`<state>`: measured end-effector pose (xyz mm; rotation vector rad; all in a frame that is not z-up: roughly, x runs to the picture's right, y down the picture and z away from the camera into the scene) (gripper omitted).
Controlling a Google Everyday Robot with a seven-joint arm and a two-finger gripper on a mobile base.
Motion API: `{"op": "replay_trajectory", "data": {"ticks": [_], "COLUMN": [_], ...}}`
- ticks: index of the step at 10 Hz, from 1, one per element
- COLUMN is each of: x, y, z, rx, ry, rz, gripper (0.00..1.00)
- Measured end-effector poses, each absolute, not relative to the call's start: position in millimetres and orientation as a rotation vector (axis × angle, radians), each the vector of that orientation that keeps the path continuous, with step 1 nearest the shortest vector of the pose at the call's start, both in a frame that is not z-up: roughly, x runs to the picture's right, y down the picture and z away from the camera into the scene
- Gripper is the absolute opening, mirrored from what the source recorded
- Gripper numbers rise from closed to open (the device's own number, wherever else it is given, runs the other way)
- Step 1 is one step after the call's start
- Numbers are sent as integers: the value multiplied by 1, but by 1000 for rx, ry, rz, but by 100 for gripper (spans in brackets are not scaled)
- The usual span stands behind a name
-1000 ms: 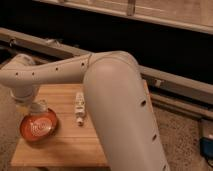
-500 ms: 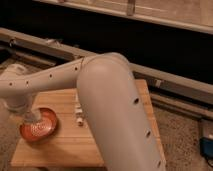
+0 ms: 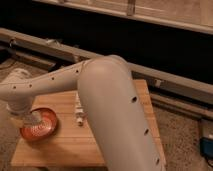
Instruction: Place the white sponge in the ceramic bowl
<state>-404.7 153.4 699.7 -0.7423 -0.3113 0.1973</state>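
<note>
The ceramic bowl point(image 3: 44, 130), orange-red with a pale pattern inside, sits on the left part of the wooden table point(image 3: 65, 146). My gripper point(image 3: 30, 119) hangs at the end of the long white arm, right over the bowl's left half and close to its rim. The white sponge is not in view. It may be hidden by the gripper or the arm.
A long narrow white bottle point(image 3: 78, 114) lies on the table just right of the bowl, partly behind my arm. The thick arm segment point(image 3: 117, 115) covers the table's middle and right. A grey rail point(image 3: 55, 46) runs along the back. A blue object point(image 3: 206, 146) sits on the floor at right.
The gripper has moved left and down over the bowl. The arm's elbow has swung left and closer, covering more of the table. The bowl and bottle have stayed put.
</note>
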Motion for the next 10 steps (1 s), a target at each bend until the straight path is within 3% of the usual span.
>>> {"op": "replay_trajectory", "data": {"ticks": [10], "x": [-403], "y": [153], "z": [701], "rx": [-746], "ry": [-318], "rz": [202], "gripper": [80]}}
